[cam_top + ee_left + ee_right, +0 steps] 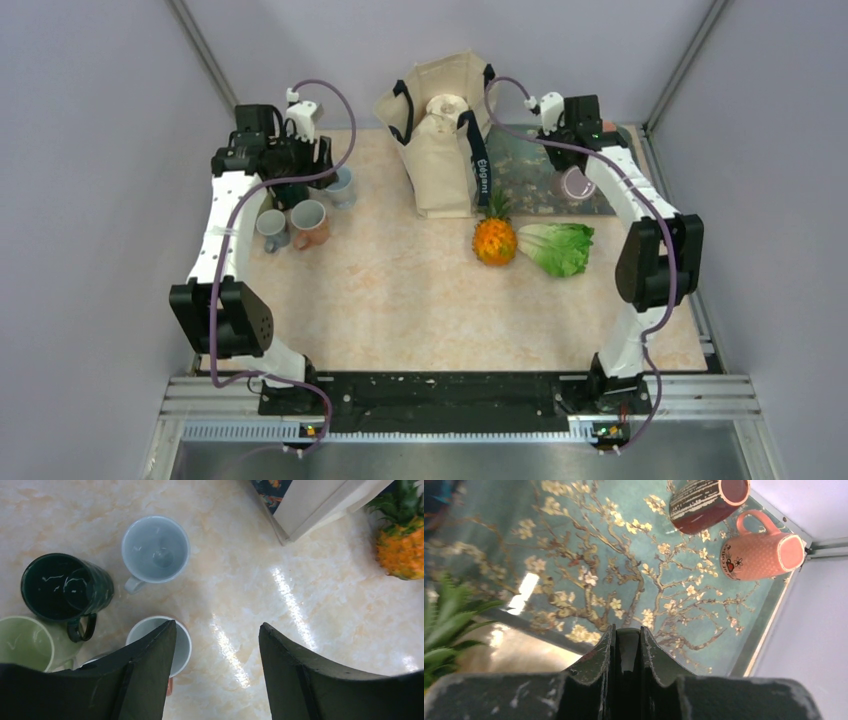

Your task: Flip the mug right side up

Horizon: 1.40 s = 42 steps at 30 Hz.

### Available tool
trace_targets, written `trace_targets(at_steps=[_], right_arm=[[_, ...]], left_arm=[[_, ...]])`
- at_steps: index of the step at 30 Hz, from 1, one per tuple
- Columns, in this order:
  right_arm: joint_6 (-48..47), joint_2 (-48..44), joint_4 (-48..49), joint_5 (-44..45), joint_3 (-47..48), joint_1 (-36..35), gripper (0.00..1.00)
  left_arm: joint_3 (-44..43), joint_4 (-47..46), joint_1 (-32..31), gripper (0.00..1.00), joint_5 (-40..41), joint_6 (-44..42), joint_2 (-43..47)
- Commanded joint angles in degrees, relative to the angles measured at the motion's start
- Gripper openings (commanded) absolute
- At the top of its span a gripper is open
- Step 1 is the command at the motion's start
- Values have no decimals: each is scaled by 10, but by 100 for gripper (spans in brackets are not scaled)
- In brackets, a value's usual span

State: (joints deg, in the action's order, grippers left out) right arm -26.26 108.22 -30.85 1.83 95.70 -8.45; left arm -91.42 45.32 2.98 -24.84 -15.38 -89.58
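Left gripper (217,625): fingers spread wide, holding nothing, pointing down over a cluster of mugs at the rear left of the bench (400,300).
Below the left gripper: a brown mug (181,647) with a white inside stands upright, partly hidden behind the left finger.
Around it: 3 more upright mugs with their mouths open to the camera. The pale blue mug (155,550) is farthest out. The dark green mug (65,587) is beside it, and its handle is close to the light green mug (25,642) at the frame edge.
Right gripper (627,629): fingers drawn together with only a thin dark glossy strip between them, the handle of a mug they hold. It hangs over the near edge of the flowered mat (574,555) at the rear right.
Dark mug (704,502): stands upside down at the far corner of the mat, well apart from the right gripper, with its pale-rimmed base upward.
Pink mug (764,552): also upside down, just beside the dark mug, handle to the side and base facing up the same way, near the mat's border.
Top view: only 1 sideways mug shows, partly behind the right arm, and I cannot tell which mug it is.
Middle of the bench: a canvas bag (445,140) stands between the 2 arms.
In front of the bag: a pineapple (495,240) lies with a lettuce (557,247) just beside it.
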Motion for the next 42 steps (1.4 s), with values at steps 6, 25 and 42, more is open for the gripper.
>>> trace_targets(at_steps=[6,25,42], right_arm=[[127,-192,151,-115,-87,-17,0],[452,-309,479,-305,-208,-163,0],[538,-276,616,-311,-223,-168,0]], left_arm=[[-55,43,-68,77,-215,36,-32],[-182,-110,-235,89,-370,202,-118],[-165,-208,-285,37,-450,312,-129]])
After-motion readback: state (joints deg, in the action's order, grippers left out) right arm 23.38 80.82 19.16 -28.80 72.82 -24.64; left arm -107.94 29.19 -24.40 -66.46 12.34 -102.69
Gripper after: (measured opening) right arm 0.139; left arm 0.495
